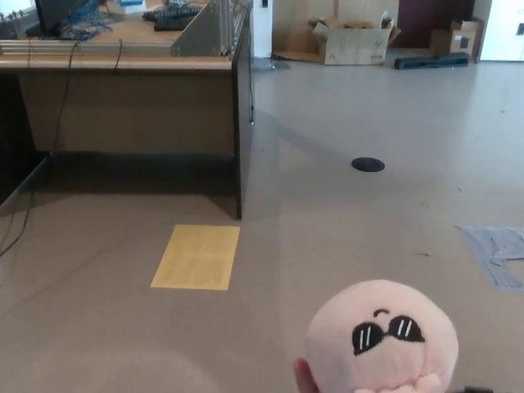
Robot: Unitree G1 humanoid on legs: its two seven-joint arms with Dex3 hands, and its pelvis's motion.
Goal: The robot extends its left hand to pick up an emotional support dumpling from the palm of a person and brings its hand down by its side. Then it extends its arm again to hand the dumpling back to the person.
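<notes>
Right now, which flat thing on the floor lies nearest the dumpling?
The grey sheet at the right edge, nearer than the yellow mat by the desk or the black disc farther back.

The floor (344, 213) I look down on is smooth and pale grey-beige, with a soft sheen. A yellow rectangular sheet (196, 257) lies flat on it, just off the near corner of the table (123, 102). The table stands on the floor at the far left, its dark end panel reaching down to it. Dark cables (24, 217) hang along the table's left side and trail onto the floor. A small round black disc (368, 164) sits flat in the open middle. Grey flattened material (498, 252) lies at the right edge. Along the far edge rest cardboard boxes (352, 41) and a dark flat object (431, 60).
</notes>
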